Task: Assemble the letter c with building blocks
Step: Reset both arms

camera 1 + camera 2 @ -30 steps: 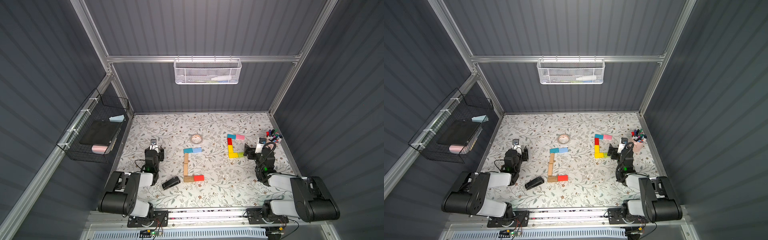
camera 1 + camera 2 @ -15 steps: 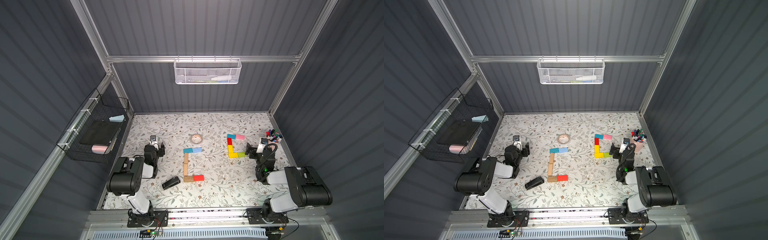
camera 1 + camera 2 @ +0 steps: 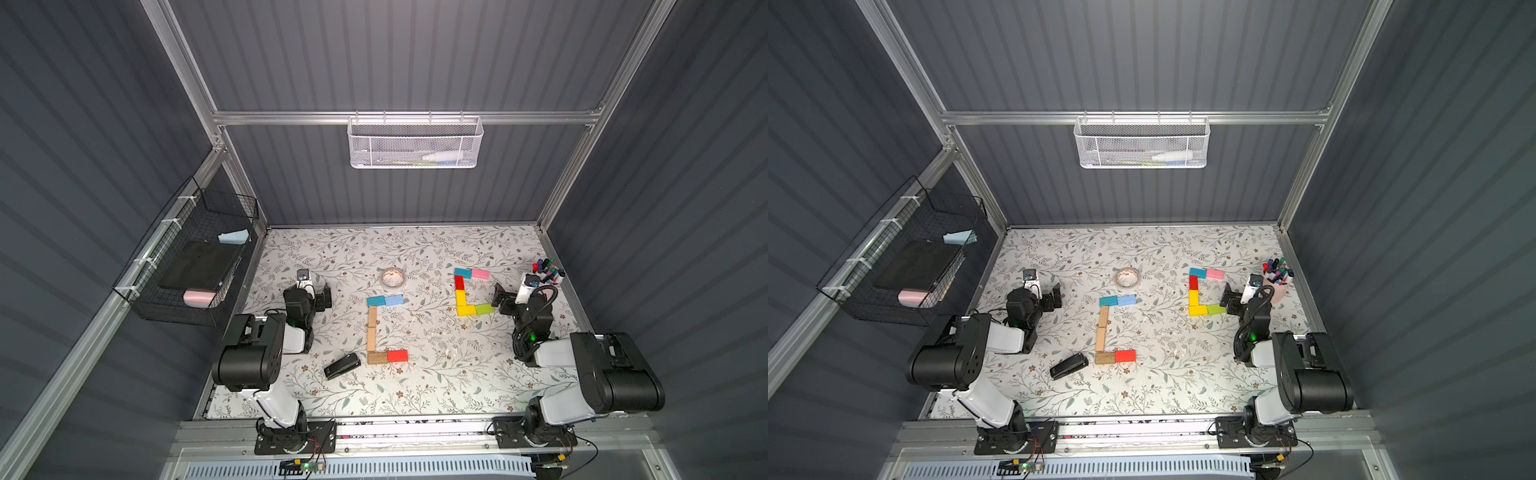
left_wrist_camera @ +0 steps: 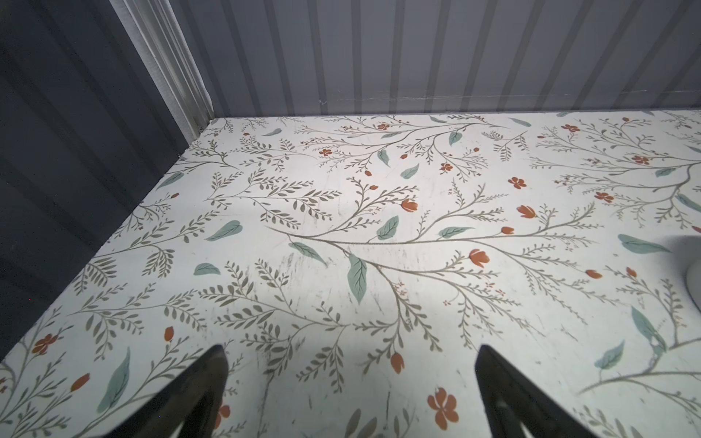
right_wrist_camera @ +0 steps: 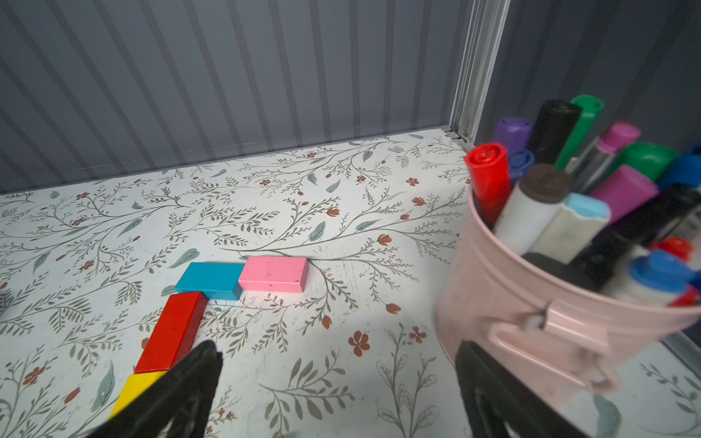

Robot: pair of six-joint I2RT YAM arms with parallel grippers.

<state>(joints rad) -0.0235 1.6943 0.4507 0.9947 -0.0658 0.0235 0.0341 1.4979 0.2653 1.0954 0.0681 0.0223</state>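
Two C shapes of building blocks lie flat on the floral table. The middle one has teal [image 3: 376, 301] and light blue [image 3: 394, 299] blocks, a tan wood column [image 3: 371, 328] and a red block [image 3: 397, 355]. The right one runs pink [image 5: 273, 273], teal [image 5: 210, 278], red [image 5: 172, 332], yellow [image 3: 461, 297], lime green [image 3: 484, 308]. My left gripper [image 4: 349, 350] is open over bare table at the left, away from the blocks [image 3: 309, 289]. My right gripper [image 5: 337, 347] is open and empty, between the coloured C and the marker cup [image 3: 517, 293].
A pink cup of markers [image 5: 531, 303] stands close beside the right gripper's finger, near the right wall. A tape roll [image 3: 393, 277] lies behind the middle C, and a black stapler [image 3: 341, 366] left of its front end. Wire baskets hang on the left and back walls.
The left gripper's jaws have opened wider. Both arms' elbows have moved forward and inward, away from the front rail, while the grippers stay low near the same spots.
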